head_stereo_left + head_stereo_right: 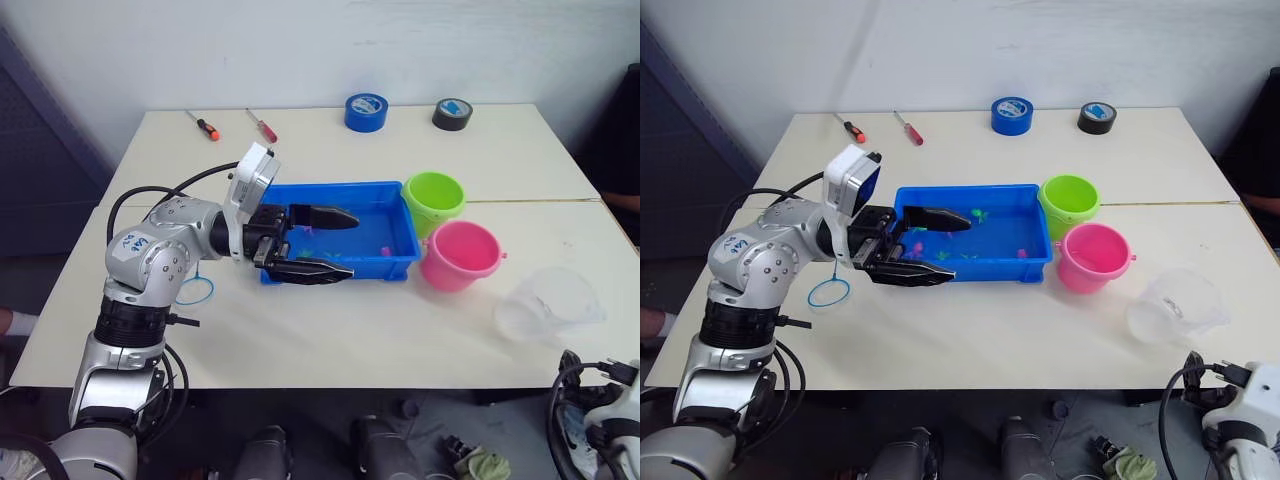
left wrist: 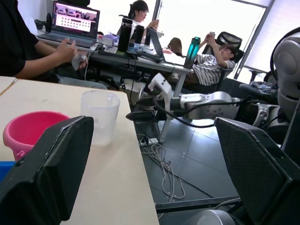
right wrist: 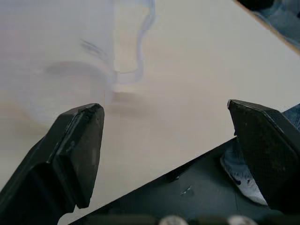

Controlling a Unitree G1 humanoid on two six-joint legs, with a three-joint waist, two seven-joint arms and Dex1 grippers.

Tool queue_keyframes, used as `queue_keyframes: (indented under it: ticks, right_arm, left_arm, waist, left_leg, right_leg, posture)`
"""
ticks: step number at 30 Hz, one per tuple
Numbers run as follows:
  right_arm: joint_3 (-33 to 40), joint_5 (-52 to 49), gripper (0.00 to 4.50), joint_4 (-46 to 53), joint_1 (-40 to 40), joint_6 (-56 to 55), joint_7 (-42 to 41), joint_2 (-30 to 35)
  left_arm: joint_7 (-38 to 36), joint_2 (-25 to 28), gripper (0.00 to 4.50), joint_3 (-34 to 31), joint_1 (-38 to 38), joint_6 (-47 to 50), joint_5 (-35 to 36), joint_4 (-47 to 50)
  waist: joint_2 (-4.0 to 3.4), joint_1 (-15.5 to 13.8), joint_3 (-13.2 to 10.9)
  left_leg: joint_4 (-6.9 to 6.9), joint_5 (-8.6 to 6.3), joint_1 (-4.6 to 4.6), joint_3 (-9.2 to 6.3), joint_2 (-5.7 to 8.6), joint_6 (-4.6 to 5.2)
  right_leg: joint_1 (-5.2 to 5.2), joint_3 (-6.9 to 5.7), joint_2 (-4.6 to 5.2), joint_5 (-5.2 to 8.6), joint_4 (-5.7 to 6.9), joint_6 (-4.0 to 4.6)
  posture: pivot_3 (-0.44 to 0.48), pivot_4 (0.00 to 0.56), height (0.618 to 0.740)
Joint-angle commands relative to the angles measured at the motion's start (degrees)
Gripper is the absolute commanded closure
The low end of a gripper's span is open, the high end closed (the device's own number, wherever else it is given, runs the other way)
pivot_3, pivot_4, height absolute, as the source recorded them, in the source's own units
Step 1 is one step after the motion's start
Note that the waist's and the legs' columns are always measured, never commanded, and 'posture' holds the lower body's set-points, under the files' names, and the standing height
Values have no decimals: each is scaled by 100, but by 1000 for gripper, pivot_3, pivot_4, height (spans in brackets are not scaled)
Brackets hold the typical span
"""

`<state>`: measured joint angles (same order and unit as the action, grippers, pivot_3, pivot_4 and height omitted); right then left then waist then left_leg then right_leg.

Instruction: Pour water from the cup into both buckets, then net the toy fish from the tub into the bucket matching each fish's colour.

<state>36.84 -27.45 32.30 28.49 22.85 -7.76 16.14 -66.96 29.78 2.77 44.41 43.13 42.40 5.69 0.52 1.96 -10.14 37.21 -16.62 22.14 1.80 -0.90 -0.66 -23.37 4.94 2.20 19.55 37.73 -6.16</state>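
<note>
Right gripper (image 3: 164, 154) is sitting at the near table edge, fingers spread wide, gripping nothing; the cup (image 3: 61, 61) is standing just ahead of its finger (image 3: 77, 150), apart from it. In the head views the cup (image 1: 1175, 305) is sitting lower right on the table (image 1: 1020, 340), upright, clear, looking empty.

Left gripper (image 1: 318, 243) is hovering left of centre frame, fingers spread wide and holding nothing. One finger (image 1: 322, 217) is reaching over the tub (image 1: 400, 262), the other (image 1: 310, 270) is hanging in front of the tub's near-left corner. Neither is touching the rim.

The net (image 1: 829, 292) is lying flat on the table in the left part of the frame, blue hoop showing beside the left arm, well apart from that gripper's fingers. Handle is hidden by the arm.

Mid frame: the tub is holding the toy fish (image 1: 980, 213), small green and pink bits scattered across its floor. Exact count is not readable.

Right of the tub: pink bucket (image 1: 1096, 256) is standing nearer, just beside the tub's right corner; green bucket (image 1: 1070, 202) is standing behind it, close against the tub's right end. Both upright. Can't tell if water is in them.

Far edge, top of frame: two screwdrivers (image 1: 206, 126) are lying upper left, blue tape roll (image 1: 366, 111) and black tape roll (image 1: 452, 113) upper centre-right.

Left wrist view is looking past the table edge at the pink bucket, the cup and people sitting at desks (image 2: 140, 51).
</note>
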Motion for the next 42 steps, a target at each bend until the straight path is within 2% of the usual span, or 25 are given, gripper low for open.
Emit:
queue_keyframes:
  ticks: [1,4,7,10,12,16,19,21,25,28,30,32,35,38,40,42]
  right_arm:
    - [294,-905,18,887,66,204,-983,818]
    - [657,-1985,18,1037,-267,633,-1657,1891]
    - [623,-2790,18,951,-811,1005,-2057,2691]
    - [-172,-3228,18,668,-1869,1370,-2536,3486]
    - [-862,-3245,18,478,-2635,1510,-2800,3753]
    - [-1981,-3162,18,114,-3984,1717,-3154,3744]
    - [-2851,-2827,18,-289,-4888,1663,-3611,3450]
    - [-3139,-2655,18,-411,-5126,1627,-3729,3283]
    - [-3495,-2268,18,-535,-5208,1488,-4062,3097]
    - [-3589,-2104,18,-562,-5257,1458,-4137,2957]
    - [-3654,-1986,18,-567,-5263,1428,-4177,2880]
    - [-3709,-1806,18,-555,-5227,1365,-4220,2834]
    - [-3748,-1575,18,-489,-5155,1279,-4224,2781]
    - [-3699,-1485,18,-332,-5013,1266,-4119,2746]
    - [-3684,-1442,18,-272,-4959,1259,-4085,2730]
    - [-3644,-1426,18,-121,-4833,1280,-3980,2703]
  left_arm:
    - [224,-12,0,-166,-57,10,10,26]
    - [772,-8,0,-422,-338,24,-15,194]
    - [1378,18,0,-747,-687,88,1,424]
    - [1963,187,0,-1189,-1423,262,80,981]
    - [2302,263,0,-1508,-1918,409,172,1322]
    - [2914,325,0,-2245,-2804,635,396,1800]
    - [3318,284,0,-3366,-4179,663,394,2079]
    - [3423,275,0,-3874,-4827,641,426,2127]
    - [3486,235,0,-4662,-5857,454,369,1911]
    - [3432,318,0,-4840,-6269,333,280,1778]
    - [3395,573,0,-4673,-6262,266,61,1584]
    - [3563,948,0,-4376,-5867,425,-154,1231]
    - [3754,1503,0,-3789,-4999,733,-463,534]
    - [3925,1869,0,-2998,-3646,1410,-605,-194]
    - [3952,1969,0,-2714,-3175,1686,-678,-484]
    - [4082,1910,0,-2305,-2235,2059,-829,-1196]
  waist:
    - [1,10,-1]
    - [15,6,-1]
    - [32,-14,-5]
    - [52,-11,-12]
    - [66,25,-17]
    - [92,-31,-31]
    - [104,-32,-29]
    - [108,52,-26]
    - [119,-37,-29]
    - [118,-45,-29]
    - [117,-50,-29]
    - [116,-53,-30]
    - [113,-53,-30]
    - [111,-44,-31]
    - [111,-41,-31]
    - [105,-28,-33]
  left_leg:
    - [2,-2,0,7,1,4]
    - [5,-4,-9,19,2,13]
    - [10,-6,-13,10,-8,13]
    - [8,-7,-12,6,-13,14]
    - [11,-8,-14,10,-15,14]
    - [12,-9,-6,-4,-18,13]
    - [18,-13,6,-12,-13,19]
    - [20,-31,1,-3,-20,22]
    - [23,-38,11,-27,-19,25]
    - [15,-41,13,-45,-4,27]
    - [12,-40,14,-67,5,29]
    - [12,-39,11,-85,7,29]
    - [1,-32,4,-119,9,22]
    - [-9,-34,8,-120,13,21]
    - [-9,-37,16,-136,13,18]
    - [-13,-45,17,-137,13,13]
  right_leg:
    - [0,2,-1,0,-2,0]
    - [6,8,-6,-1,-3,-3]
    - [14,13,-11,-1,-4,-2]
    - [14,14,12,-2,-4,-2]
    - [14,15,16,-2,-5,-2]
    - [6,1,21,-2,-3,-2]
    - [0,-18,43,-3,-1,-2]
    - [-2,-20,46,-5,-3,-6]
    - [-2,-53,61,-5,-7,-5]
    - [7,-101,95,1,-21,5]
    - [27,-152,121,8,-35,19]
    - [49,-171,123,15,-51,33]
    - [79,-205,129,16,-78,45]
    - [76,-216,136,13,-84,41]
    - [69,-239,138,8,-77,31]
    - [61,-247,139,6,-69,27]
  posture:
    - [0,150,740]
    - [0,150,740]
    - [0,150,740]
    - [0,150,740]
    - [0,150,740]
    - [0,150,740]
    - [0,150,740]
    - [0,150,740]
    - [0,150,740]
    - [0,150,740]
    - [0,150,740]
    - [0,150,740]
    - [0,150,740]
    - [0,150,740]
    - [0,150,740]
    - [0,150,740]
